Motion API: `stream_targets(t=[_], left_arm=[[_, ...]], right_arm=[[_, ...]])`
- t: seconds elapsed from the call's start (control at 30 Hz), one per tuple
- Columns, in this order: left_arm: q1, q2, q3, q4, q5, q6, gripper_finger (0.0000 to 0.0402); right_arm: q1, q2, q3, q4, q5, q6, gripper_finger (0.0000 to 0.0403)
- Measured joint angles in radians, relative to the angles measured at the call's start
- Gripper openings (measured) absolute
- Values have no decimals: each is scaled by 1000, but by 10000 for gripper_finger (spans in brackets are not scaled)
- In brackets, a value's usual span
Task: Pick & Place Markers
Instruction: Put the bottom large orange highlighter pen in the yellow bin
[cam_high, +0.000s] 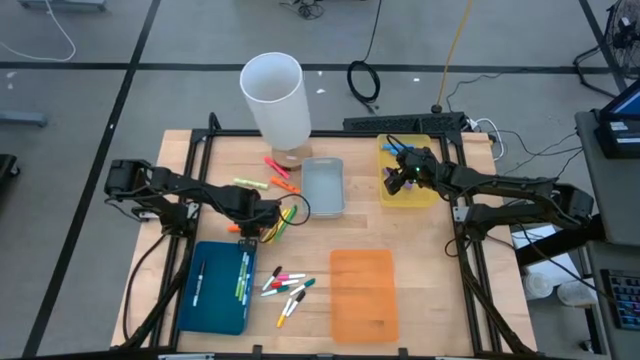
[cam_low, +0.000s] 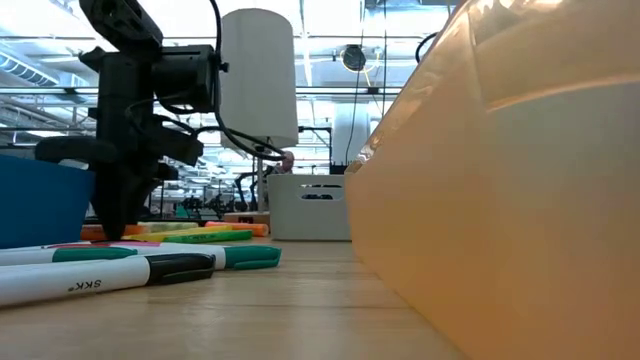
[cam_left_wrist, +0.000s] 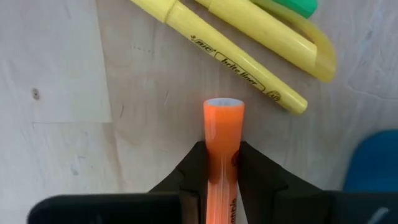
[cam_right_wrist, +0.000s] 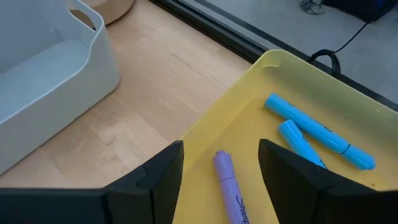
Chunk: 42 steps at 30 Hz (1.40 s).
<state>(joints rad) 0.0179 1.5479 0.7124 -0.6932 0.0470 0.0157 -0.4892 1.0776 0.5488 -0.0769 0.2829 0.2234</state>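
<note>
Wooden desk (cam_high: 430, 260) carries white cylinder (cam_high: 273, 96) at back, grey tray (cam_high: 322, 186) beside it, yellow tray (cam_high: 432, 192) right, blue tray (cam_high: 218, 290) front left, orange tray (cam_high: 363, 293) front centre. Loose markers (cam_high: 285, 284) lie between blue and orange trays; more markers left of grey tray.

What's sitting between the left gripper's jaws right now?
An orange marker, clamped between the left gripper's jaws, seen in the left wrist view; yellow markers lie just beyond.

The left end effector (cam_low: 112, 225) reaches down to the tabletop behind white markers (cam_low: 130, 262), at the back right corner of the blue tray.
</note>
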Motion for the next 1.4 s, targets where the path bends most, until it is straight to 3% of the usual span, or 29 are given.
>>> stream_targets(t=[0.37,0.57,0.77,0.93,1.03,1.17,1.4], left_arm=[[-34,-104,79,-121,-12,-51,63],[-61,-246,186,-78,-132,-13,63],[-49,-360,155,253,-178,111,63],[-10,-359,51,649,-92,237,63],[29,-331,-6,909,-44,278,63],[91,-270,-63,1240,36,277,63],[145,-109,-44,1507,125,194,63]], right_arm=[[0,0,0,-2,0,2,196],[0,0,0,-2,0,4,196],[0,0,0,13,-14,1,196],[4,0,0,97,-173,-8,196],[26,0,0,144,-235,-22,196],[84,0,0,219,-235,-78,196],[238,46,0,436,-236,-196,196]])
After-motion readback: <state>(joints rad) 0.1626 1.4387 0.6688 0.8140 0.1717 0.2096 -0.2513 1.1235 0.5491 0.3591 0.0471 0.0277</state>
